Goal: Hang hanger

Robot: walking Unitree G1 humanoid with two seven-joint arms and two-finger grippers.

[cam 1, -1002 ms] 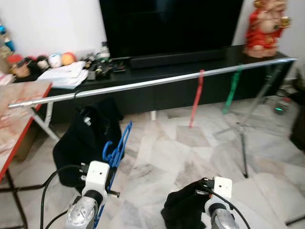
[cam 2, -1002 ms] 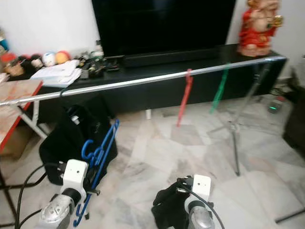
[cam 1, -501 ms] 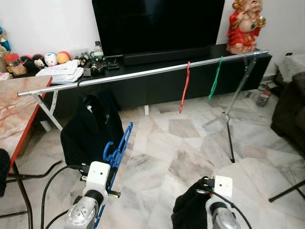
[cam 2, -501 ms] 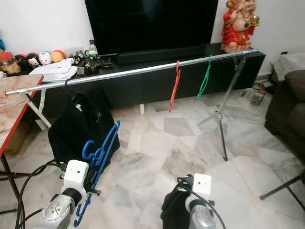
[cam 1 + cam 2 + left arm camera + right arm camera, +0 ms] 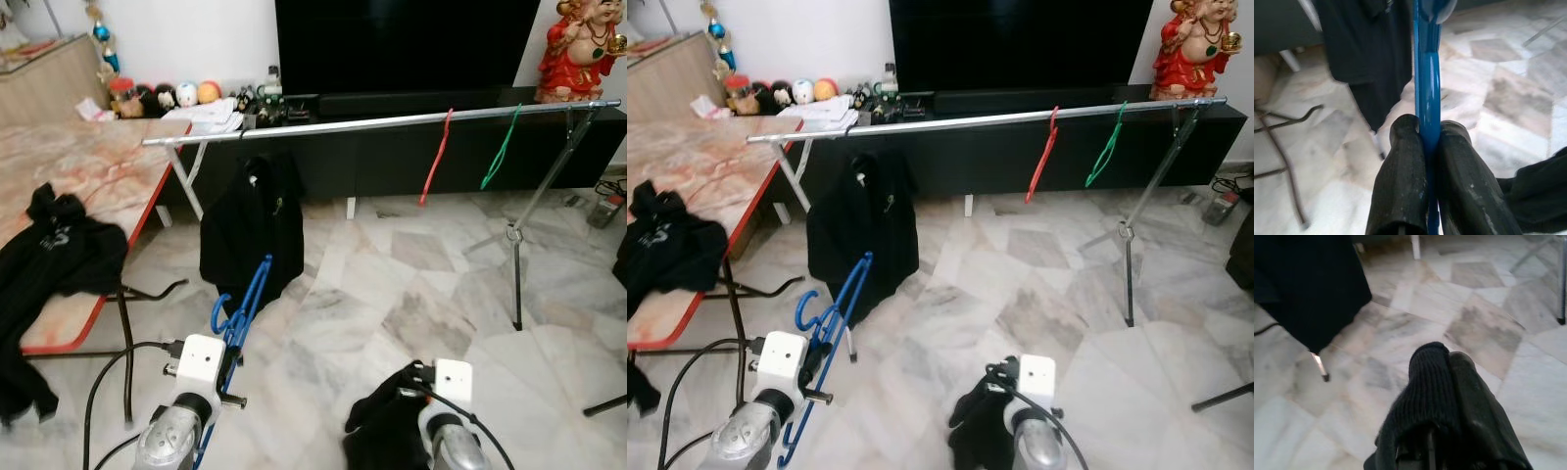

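Note:
My left gripper (image 5: 1428, 130) is shut on a blue plastic hanger (image 5: 245, 305), held low at the lower left with its hook pointing up toward the rail. A long silver rail (image 5: 392, 121) runs across the room ahead. On it hang a black shirt (image 5: 253, 230) near its left end, a red hanger (image 5: 436, 160) and a green hanger (image 5: 500, 150) toward the right. My right gripper (image 5: 1447, 358) is shut on a black knitted garment (image 5: 385, 433), low at the lower right above the marble floor.
A red-edged marble table (image 5: 98, 181) stands on the left with black clothing (image 5: 54, 250) draped on it. The rail's tripod leg (image 5: 516, 240) stands on the right. Behind the rail is a black TV bench (image 5: 392, 166) with a red statue (image 5: 586, 49).
The whole picture has shifted: the camera moved, bringing the table and its black clothing into view and showing the rail farther off. Both grippers keep the same hold.

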